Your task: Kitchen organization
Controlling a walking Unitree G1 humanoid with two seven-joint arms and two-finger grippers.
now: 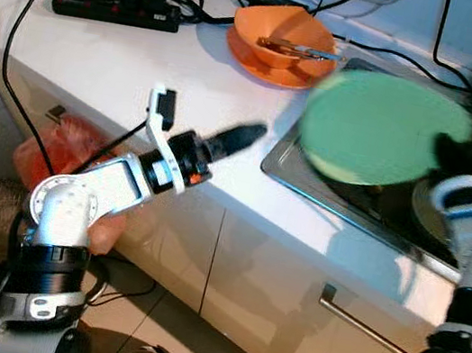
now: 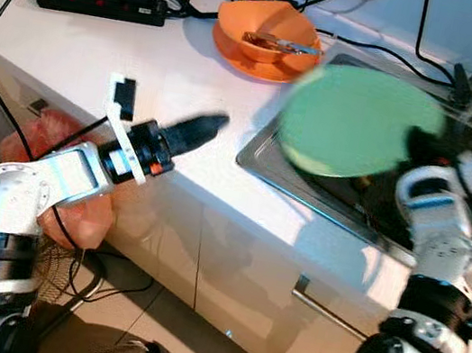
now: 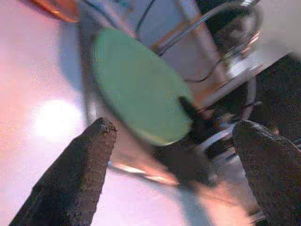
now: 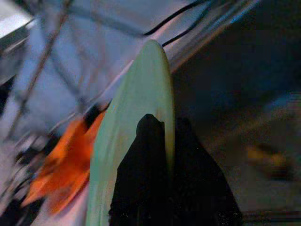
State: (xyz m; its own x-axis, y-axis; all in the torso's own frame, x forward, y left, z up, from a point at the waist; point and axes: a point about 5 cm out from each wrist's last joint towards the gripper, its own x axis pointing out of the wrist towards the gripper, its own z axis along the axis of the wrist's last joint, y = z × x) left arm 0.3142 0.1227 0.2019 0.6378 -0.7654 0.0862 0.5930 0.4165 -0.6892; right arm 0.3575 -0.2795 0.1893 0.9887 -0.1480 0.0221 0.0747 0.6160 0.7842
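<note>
The right gripper [image 4: 157, 141] pinches the green plate's [image 1: 373, 127] three-o'clock rim above the sink [image 1: 308, 185] — likely relocating it — while the left gripper [image 3: 178, 155] waits, fingers spread and empty.

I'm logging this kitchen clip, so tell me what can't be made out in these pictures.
- Sink contents: hidden under the green plate held by the right end effector, eye views.
- Plate's rim: motion-blurred, eye views.
- Utensils in the orange bowl: too small and blurred.
- Power strip sockets: covered by tangled cables.
- Left end effector, open over the counter: background smeared, left wrist view.
</note>
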